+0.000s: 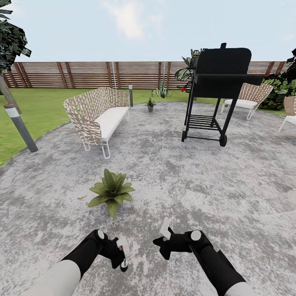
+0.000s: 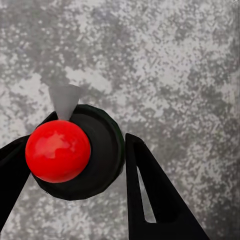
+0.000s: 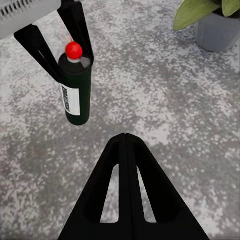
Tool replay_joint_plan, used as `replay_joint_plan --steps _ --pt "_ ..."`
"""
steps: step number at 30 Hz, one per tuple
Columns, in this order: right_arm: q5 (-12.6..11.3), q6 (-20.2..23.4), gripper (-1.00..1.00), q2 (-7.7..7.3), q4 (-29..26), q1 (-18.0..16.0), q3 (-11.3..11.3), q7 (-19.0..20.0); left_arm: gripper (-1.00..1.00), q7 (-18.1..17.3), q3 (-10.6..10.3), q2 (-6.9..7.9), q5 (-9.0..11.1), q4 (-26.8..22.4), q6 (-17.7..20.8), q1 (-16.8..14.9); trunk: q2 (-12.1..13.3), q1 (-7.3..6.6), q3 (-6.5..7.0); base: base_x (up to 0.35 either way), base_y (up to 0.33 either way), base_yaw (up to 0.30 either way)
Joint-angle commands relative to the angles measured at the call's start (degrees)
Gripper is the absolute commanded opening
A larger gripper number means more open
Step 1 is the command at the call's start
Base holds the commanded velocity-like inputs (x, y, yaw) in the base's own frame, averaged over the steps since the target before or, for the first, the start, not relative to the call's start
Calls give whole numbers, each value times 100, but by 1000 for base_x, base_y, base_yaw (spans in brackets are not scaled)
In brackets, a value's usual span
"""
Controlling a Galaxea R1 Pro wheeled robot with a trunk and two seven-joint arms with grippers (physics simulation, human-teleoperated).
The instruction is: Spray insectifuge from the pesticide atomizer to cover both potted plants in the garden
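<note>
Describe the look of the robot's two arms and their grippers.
Both arms have pale grey upper segments and glossy black forearms, each with a round white disc near the wrist. The left gripper and right gripper have black wedge-shaped fingers with triangular cut-outs. No loose cables show.

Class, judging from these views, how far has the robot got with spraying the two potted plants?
Done: the pesticide atomizer is off the paving, clamped in the left gripper. In hand: it faces the near potted plant, just ahead; no spray is visible. The right gripper is shut and empty. Left: covering this plant, then the far potted plant beyond the wicker bench.
</note>
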Motion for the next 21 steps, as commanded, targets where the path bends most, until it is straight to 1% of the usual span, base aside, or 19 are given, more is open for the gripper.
replay_joint_plan --steps 1,4,6,9,13,16,21 --pt "15 49 -100 0 -9 -6 0 26 -100 -26 -4 -1 0 -10 44 -1 -2 -1 -5 0 0 0" --pt "15 57 -100 -2 -6 -14 2 36 -100 -30 0 -2 27 -7 -64 -1 -2 -1 -5 0 0 0" --pt "15 58 -100 -1 -5 -16 3 39 -100 -34 6 -11 41 -3 -260 -1 -2 -1 -5 0 0 0" --pt "15 59 -100 2 -5 -17 3 40 -100 -35 9 -46 47 -3 -360 -1 -2 -1 -5 0 0 0" --pt "15 59 -100 0 -5 -17 3 40 -100 -35 10 -142 49 -4 -396 -1 -2 -1 -5 0 0 0" --pt "15 59 -100 2 -5 -20 3 40 -100 -36 10 -257 49 -5 -404 -1 -2 -1 -5 0 0 0" --pt "15 59 -100 6 -5 -17 3 40 -100 -36 10 -344 48 -6 -406 -1 -2 -1 -5 0 0 0"
